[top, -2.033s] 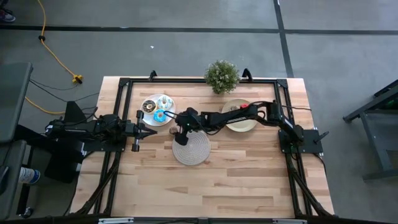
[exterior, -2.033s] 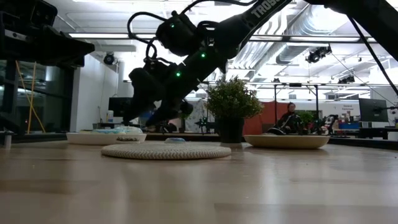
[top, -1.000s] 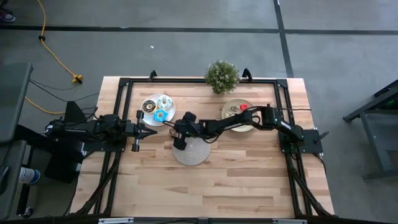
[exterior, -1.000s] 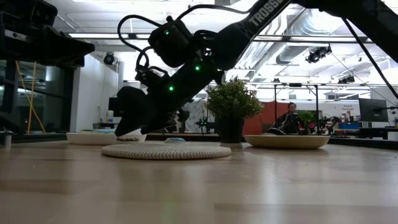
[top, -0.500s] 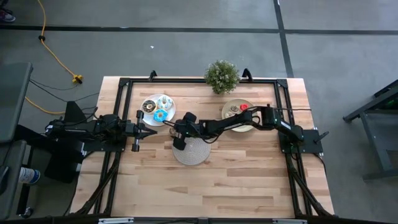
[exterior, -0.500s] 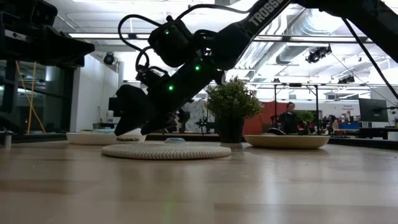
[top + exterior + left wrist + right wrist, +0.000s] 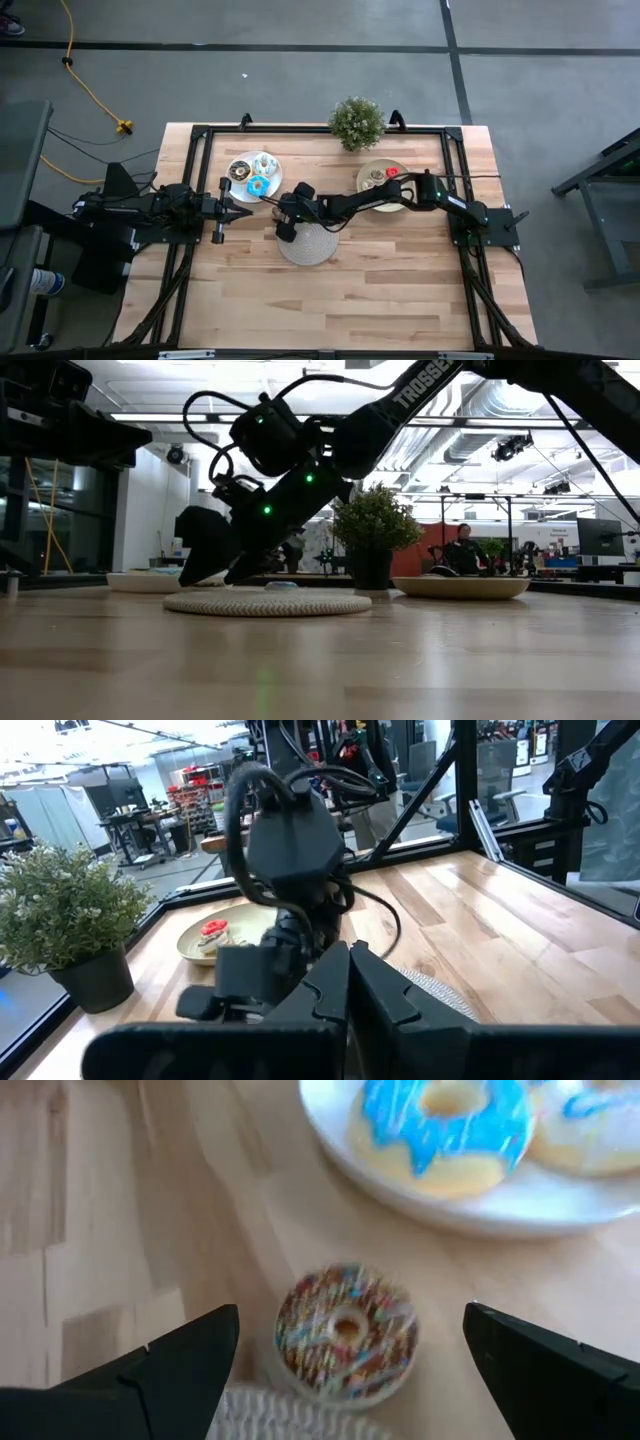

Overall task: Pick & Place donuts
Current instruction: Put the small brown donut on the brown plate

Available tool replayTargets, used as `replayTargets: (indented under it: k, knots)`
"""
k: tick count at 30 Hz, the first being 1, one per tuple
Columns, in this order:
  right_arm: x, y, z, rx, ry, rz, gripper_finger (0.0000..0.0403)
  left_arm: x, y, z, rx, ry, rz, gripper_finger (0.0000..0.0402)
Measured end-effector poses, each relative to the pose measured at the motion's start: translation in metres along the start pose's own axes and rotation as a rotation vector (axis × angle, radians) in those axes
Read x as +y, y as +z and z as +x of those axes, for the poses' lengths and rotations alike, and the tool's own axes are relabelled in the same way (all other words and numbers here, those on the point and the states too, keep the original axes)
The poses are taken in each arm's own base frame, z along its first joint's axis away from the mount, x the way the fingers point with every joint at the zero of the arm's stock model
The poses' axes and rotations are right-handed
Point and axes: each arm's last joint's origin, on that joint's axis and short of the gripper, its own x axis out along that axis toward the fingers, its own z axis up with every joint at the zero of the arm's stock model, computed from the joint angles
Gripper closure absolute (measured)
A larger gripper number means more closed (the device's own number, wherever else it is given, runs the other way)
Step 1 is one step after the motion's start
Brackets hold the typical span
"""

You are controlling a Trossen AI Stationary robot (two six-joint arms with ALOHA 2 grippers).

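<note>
In the high view the left gripper (image 7: 243,212) sits at centre left of the frame, its fingers pressed together on nothing, pointing toward the middle of the table (image 7: 400,290). Just above and right of it lies the white plate (image 7: 243,160), carrying several donuts, among them a blue-iced donut (image 7: 258,185) near its lower edge. The right wrist view shows that blue-iced donut (image 7: 447,1125) at the top of the frame on the plate's rim (image 7: 520,1205), and below it a brown sprinkled donut (image 7: 346,1330) lying flat on the bare wood, off the plate, just beside the edge of the woven mat (image 7: 290,1425). The right gripper (image 7: 350,1365) hangs over this brown donut with its fingers spread wide and empty. Further right in the high view, the right arm stretches across from the cream-yellow plate (image 7: 383,199), which holds a red donut (image 7: 391,171). A potted plant (image 7: 356,122) stands at upper centre.
</note>
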Motion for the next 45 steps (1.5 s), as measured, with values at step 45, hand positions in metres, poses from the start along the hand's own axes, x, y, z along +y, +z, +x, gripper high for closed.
replayTargets:
  k: [45]
  knots:
    - [0.0007, -0.0099, 0.0033, 0.064, 0.028, 0.035, 0.0075, -0.0001, -0.0001, 0.0, 0.0, 0.0, 0.0, 0.0401]
